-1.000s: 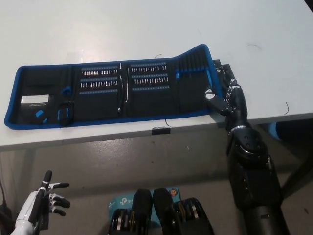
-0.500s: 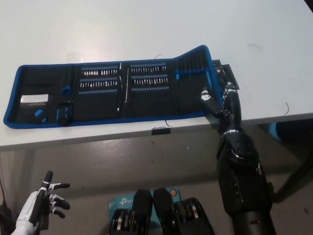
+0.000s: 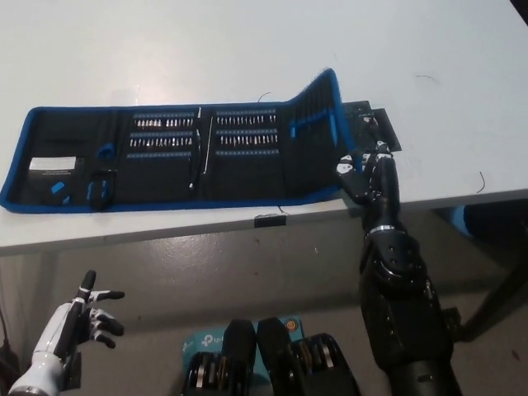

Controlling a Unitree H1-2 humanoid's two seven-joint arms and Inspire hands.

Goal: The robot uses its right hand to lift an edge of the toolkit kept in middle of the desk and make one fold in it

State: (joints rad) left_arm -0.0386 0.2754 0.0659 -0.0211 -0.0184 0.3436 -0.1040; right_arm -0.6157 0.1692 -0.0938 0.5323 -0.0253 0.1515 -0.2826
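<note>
A long black toolkit (image 3: 177, 157) with a blue border lies unrolled across the middle of the white desk (image 3: 247, 49), its rows of bits showing. Its right end panel (image 3: 318, 132) is raised off the desk and tilts up toward the left. My black right hand (image 3: 370, 177) sits at the lower right corner of that panel, near the desk's front edge, its fingers curled against the toolkit's edge. My white left hand (image 3: 78, 318) rests below the desk at the lower left, open and holding nothing.
A flat black sheet (image 3: 375, 128) lies on the desk under the raised right end. A small black piece (image 3: 271, 220) sits at the desk's front edge. A thin dark wire (image 3: 482, 181) lies near the right edge.
My right hand has shifted left along the front edge, and the toolkit's right end now stands steeper. The whole toolkit has slid slightly left.
</note>
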